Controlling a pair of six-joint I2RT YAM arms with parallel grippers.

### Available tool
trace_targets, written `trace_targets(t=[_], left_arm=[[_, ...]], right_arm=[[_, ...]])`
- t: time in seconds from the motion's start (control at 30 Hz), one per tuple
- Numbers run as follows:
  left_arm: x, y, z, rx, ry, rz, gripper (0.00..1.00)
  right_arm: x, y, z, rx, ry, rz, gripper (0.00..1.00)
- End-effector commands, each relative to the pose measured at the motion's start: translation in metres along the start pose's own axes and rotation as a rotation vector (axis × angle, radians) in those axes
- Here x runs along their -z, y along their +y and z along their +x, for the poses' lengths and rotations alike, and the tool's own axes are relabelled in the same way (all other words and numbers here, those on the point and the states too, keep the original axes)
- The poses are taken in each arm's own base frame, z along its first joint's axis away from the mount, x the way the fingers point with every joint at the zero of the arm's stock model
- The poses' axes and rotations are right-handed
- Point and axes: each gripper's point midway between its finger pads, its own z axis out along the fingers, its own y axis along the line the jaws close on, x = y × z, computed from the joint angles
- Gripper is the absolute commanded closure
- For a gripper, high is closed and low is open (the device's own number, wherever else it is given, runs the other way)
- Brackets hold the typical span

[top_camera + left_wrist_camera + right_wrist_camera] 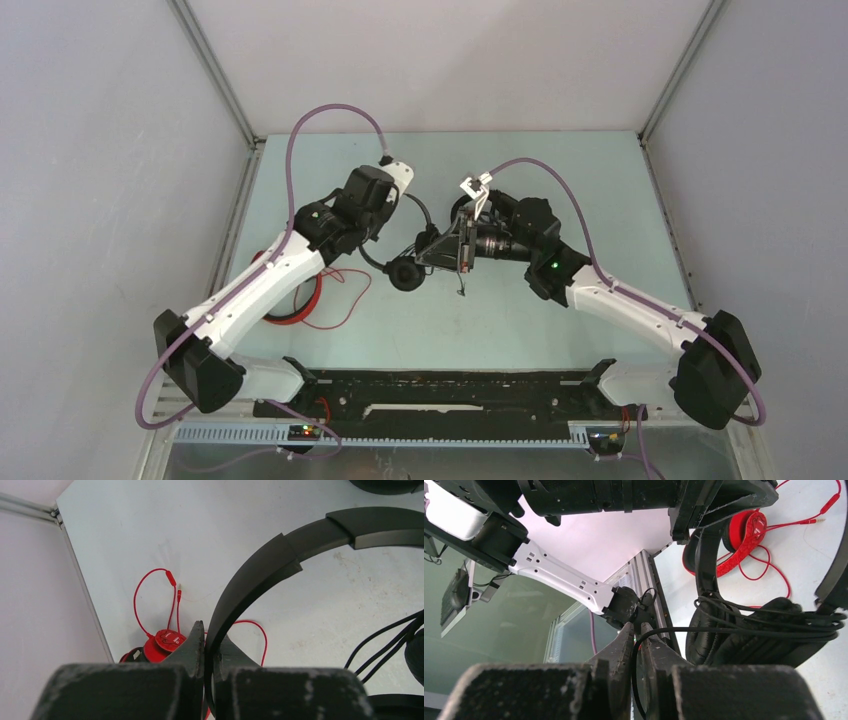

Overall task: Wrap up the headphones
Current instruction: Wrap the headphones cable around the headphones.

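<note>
Above pale table point(150, 530), left gripper point(210, 645) clamps black headband point(260, 570); right gripper point(638, 640) pinches cable point(724, 629).

Two arms point(270, 275) have white link shells and black joint housings, with a bulky black block at each base end, at 8 and 4 o'clock in the top view. A purple cable point(300, 130) loops from each arm's base over to its wrist. A green light point(553, 266) glows on the right arm. The jaws are black wedges, their blocks scuffed grey along the edges. The left wrist point(398, 172) has a white cover.
</note>
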Motion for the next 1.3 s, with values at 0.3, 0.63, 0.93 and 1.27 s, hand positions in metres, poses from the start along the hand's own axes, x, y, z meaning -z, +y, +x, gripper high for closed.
trace_targets(t=[0.3, 0.63, 0.93, 1.27], left_arm=[[0.028, 0.032, -0.054, 0.479, -0.193, -0.116, 1.00], [0.037, 0.023, -0.071, 0.708, -0.255, -0.044, 1.00], [0.061, 0.024, -0.083, 0.842, -0.285, 0.025, 1.00], [0.085, 0.023, -0.096, 0.909, -0.341, 0.113, 1.00]], right_arm=[[-0.026, 0.009, -0.013, 0.327, -0.094, 0.071, 0.88], [-0.041, -0.006, 0.003, 0.540, -0.143, 0.218, 0.89], [-0.035, -0.025, 0.010, 0.643, -0.215, 0.299, 0.89], [-0.026, -0.037, 0.015, 0.729, -0.263, 0.357, 0.89]])
